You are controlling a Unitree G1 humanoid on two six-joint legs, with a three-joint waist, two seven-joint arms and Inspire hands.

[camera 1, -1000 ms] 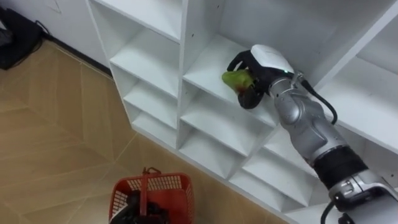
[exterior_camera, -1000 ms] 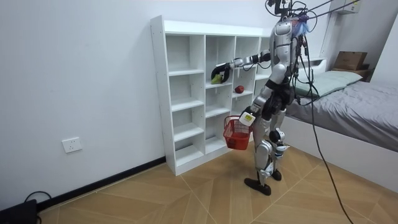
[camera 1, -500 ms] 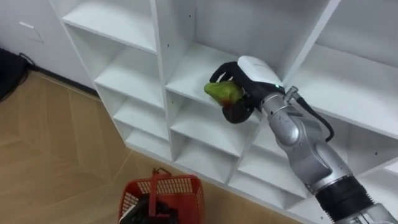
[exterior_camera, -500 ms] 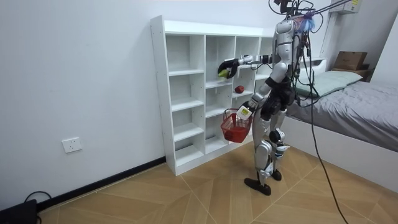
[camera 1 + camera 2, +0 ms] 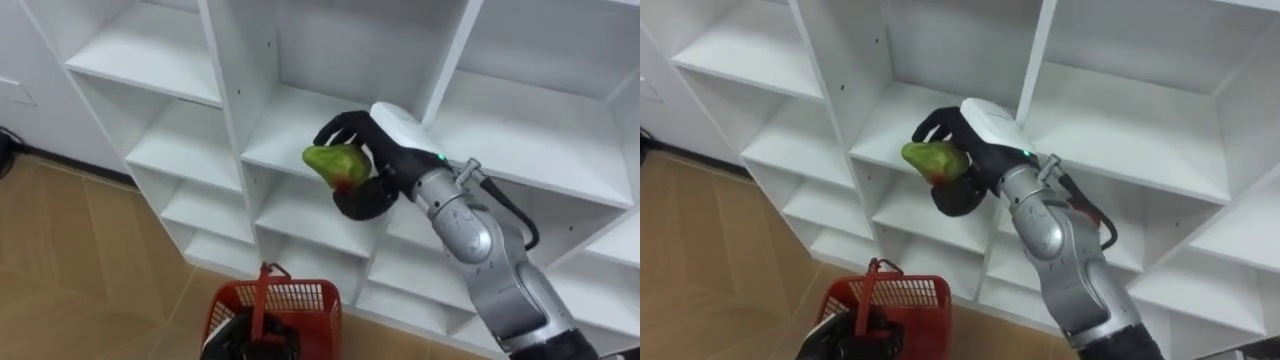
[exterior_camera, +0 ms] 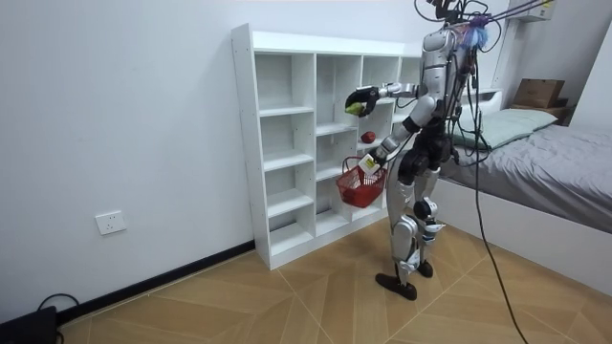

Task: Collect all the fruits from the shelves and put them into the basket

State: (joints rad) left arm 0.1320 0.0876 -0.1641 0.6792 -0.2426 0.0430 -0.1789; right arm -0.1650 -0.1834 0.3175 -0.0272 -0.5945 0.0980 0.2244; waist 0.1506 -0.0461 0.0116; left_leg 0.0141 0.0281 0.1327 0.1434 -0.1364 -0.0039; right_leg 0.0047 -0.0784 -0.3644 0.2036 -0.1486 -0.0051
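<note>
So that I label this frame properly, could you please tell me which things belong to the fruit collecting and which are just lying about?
Job: green fruit in right robot hand; red basket on left robot hand; red fruit on a shelf; white closet.
Lying about: bed; cardboard box; wall socket.

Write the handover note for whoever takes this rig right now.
Right hand: shut on the green fruit with a reddish patch, held in front of the white shelf unit.
Left hand: shut on the red plastic basket, carried low beside the shelves.
Done: green fruit taken off its shelf.
Left: drop it into the basket, then fetch the small red fruit sitting in a lower compartment.
</note>
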